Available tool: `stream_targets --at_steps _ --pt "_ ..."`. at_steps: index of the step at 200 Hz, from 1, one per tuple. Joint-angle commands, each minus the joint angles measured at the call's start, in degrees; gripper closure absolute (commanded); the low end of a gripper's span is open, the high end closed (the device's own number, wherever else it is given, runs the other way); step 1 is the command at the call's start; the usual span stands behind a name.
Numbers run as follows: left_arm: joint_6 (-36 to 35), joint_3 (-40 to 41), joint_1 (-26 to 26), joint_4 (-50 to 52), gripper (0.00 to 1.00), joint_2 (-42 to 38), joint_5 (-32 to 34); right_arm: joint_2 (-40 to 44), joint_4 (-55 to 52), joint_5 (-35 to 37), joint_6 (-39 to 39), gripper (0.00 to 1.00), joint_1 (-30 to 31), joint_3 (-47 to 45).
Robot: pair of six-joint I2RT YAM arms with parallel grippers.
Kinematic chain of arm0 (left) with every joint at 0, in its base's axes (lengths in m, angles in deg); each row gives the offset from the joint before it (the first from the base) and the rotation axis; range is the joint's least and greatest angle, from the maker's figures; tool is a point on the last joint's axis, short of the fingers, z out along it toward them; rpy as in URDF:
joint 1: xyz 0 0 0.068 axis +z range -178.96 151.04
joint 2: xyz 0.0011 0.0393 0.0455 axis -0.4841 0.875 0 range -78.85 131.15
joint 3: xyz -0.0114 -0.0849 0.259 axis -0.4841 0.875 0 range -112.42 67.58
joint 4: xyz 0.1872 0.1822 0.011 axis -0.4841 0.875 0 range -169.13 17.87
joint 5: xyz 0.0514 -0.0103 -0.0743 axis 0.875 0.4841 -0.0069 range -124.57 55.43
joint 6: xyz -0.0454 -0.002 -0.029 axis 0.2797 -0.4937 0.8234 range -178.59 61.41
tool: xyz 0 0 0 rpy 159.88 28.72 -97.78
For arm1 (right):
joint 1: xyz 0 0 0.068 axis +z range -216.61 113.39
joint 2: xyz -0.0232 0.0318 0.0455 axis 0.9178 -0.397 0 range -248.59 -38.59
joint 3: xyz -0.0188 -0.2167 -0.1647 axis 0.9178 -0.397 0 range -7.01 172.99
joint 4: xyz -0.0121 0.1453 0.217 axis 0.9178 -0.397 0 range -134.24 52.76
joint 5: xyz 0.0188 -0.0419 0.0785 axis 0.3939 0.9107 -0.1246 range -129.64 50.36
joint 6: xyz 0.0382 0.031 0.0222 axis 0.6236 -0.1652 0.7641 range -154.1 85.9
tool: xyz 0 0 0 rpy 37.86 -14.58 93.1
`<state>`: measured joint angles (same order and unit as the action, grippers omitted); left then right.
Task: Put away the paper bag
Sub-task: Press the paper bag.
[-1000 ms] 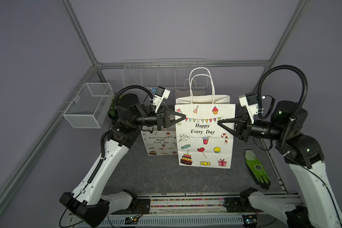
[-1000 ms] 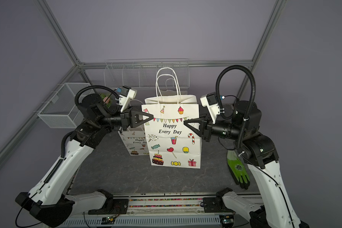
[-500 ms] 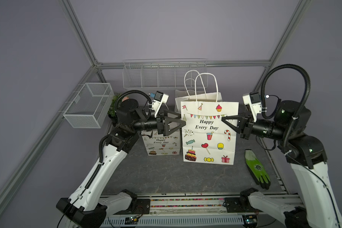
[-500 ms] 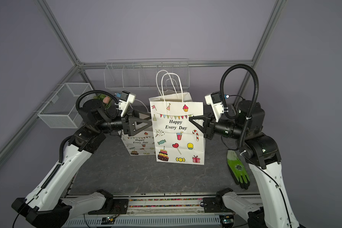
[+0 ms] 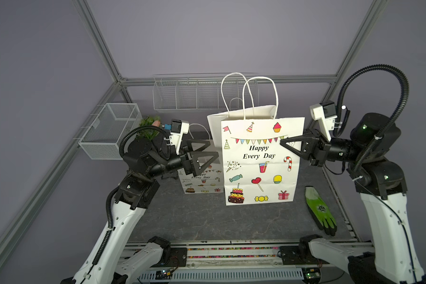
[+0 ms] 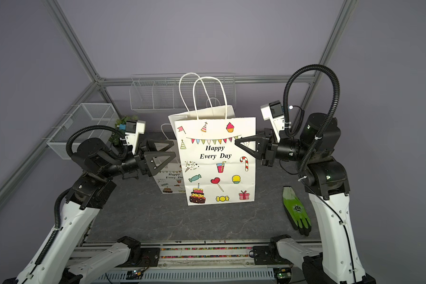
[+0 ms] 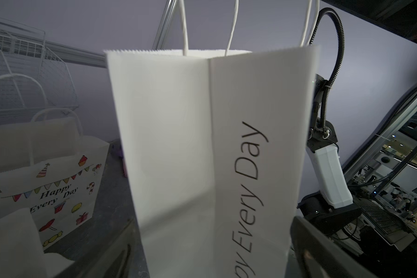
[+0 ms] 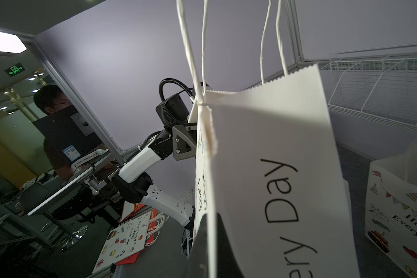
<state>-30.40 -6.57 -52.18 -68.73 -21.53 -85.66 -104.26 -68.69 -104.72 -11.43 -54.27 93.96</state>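
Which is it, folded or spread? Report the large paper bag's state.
Spread open, upright: the large paper bag has its back panel standing apart from the front, and its side gusset is unfolded.

We see only part of the small paper bag [image 5: 202, 180]: the large paper bag [image 5: 258, 167] covers the side nearest it, and the spread fingers of the left gripper [image 5: 214, 148] cross its top. A plant [image 5: 148, 122] shows only as a few leaves behind the left arm. The right gripper [image 5: 282, 142] is closed on the large paper bag's edge; only one finger shows in front of the paper. In the left wrist view the bag's handles and base run past the frame. The print on the glove [image 5: 320, 209] is too small for us to read.
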Motion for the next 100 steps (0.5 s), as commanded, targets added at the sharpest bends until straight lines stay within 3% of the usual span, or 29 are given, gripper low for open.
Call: stream_targets --at_steps 1,50,100 --pt "-1.4 -3.9 2.0 -3.7 0.00 1.1 -5.0 -0.8 11.7 -9.0 9.1 0.93 -0.3 1.7" --pt "-7.5 -9.8 5.4 -2.9 0.00 7.1 -15.4 -7.0 21.3 -12.8 18.6 0.93 -0.3 7.2" --pt "-2.7 -6.2 6.0 -11.6 0.29 7.4 -20.8 -9.1 27.1 -13.2 24.1 0.93 -0.3 8.7"
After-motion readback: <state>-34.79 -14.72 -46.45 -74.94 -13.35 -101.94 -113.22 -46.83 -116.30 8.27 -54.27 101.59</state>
